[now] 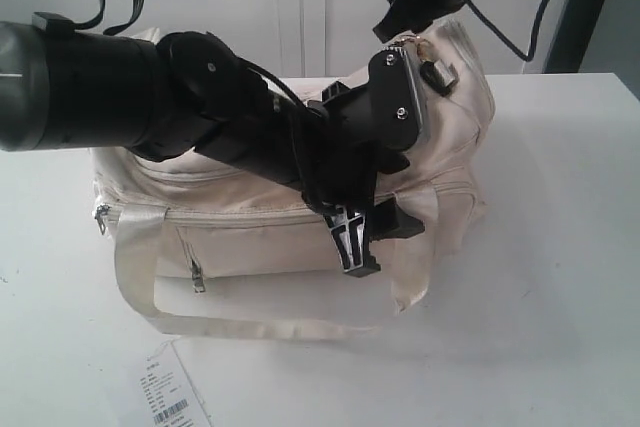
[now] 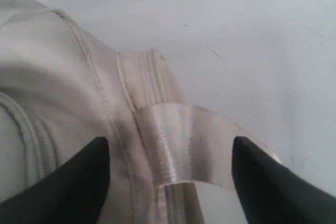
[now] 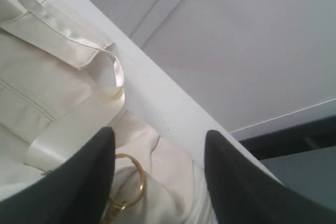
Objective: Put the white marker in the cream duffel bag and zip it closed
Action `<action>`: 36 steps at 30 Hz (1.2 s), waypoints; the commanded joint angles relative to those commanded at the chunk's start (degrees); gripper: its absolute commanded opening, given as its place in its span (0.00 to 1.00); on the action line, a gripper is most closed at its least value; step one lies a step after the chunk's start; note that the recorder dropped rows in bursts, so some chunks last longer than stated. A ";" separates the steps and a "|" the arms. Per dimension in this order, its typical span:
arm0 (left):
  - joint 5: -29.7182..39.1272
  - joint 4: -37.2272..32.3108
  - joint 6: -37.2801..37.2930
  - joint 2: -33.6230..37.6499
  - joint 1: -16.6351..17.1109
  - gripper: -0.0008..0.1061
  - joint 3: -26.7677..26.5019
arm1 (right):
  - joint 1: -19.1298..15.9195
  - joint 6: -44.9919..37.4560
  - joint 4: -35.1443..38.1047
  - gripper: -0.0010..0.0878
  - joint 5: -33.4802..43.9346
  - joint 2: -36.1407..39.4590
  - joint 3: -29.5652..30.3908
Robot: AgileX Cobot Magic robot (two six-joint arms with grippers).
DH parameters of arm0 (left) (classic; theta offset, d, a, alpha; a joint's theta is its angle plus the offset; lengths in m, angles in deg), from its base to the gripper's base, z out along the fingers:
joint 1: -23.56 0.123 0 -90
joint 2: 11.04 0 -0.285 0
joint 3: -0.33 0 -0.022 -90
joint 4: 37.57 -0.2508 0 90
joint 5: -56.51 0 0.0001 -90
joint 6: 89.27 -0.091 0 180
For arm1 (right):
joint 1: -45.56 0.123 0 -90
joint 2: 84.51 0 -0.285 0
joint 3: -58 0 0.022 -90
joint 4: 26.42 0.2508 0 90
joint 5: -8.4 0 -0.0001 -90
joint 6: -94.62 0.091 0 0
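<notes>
The cream duffel bag (image 1: 250, 237) lies on the white table, much of its top hidden behind my left arm. The white marker is out of view in every frame. My left gripper (image 1: 375, 237) (image 2: 169, 141) hangs open over the bag's front right end, its fingers either side of a webbing handle (image 2: 189, 145) without touching it. At the bag's raised far right end is my right gripper (image 1: 400, 32) (image 3: 160, 131), open, with cream fabric and the gold charm ring (image 3: 134, 182) between its fingers. Nothing is held.
A white paper barcode tag (image 1: 165, 397) lies on the table in front of the bag. The front handle loop (image 1: 270, 327) sags onto the table (image 1: 560, 277). A front pocket zip pull (image 1: 197, 277) hangs down. A pale wall stands behind.
</notes>
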 joint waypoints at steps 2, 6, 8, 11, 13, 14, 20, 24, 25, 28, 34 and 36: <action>-0.97 0.00 0.90 0.00 0.00 0.68 0.00 | 0.00 0.16 0.00 0.64 1.94 -0.66 0.00; -2.11 0.00 4.64 -1.48 0.00 0.68 0.00 | -0.37 6.10 0.00 0.64 5.63 -1.89 0.00; -2.55 0.00 6.40 -2.49 0.12 0.68 0.00 | -0.80 9.24 0.00 0.64 6.66 -2.42 0.00; -2.48 0.11 9.83 -4.01 0.12 0.68 0.00 | -1.68 12.38 0.15 0.64 8.93 -2.63 0.00; -1.60 0.11 12.63 -4.97 0.12 0.68 0.00 | -2.00 12.85 0.15 0.64 11.77 -2.74 0.00; -0.60 0.11 16.27 -5.84 0.12 0.68 0.00 | -2.10 12.85 0.15 0.64 14.75 -2.86 0.00; -1.24 -0.62 21.08 -8.81 2.77 0.27 0.00 | -4.06 12.64 -0.23 0.56 20.53 -7.24 0.00; 4.01 -0.48 27.64 -10.77 12.41 0.01 0.00 | -9.00 12.64 0.00 0.11 26.38 -9.70 0.95; 7.17 -0.48 28.46 -11.17 15.76 0.01 0.00 | -10.71 13.03 0.31 0.01 26.69 -10.66 1.65; 14.33 -1.35 30.52 -12.10 24.06 0.01 0.00 | -13.56 12.79 2.43 0.01 27.45 -12.53 3.87; 17.24 -20.73 39.07 -15.48 32.39 0.01 -0.68 | -15.10 11.12 2.85 0.01 29.66 -14.88 7.20; 17.96 -35.28 51.78 -16.62 34.44 0.01 -1.11 | -15.45 11.12 2.85 0.01 30.07 -15.94 8.15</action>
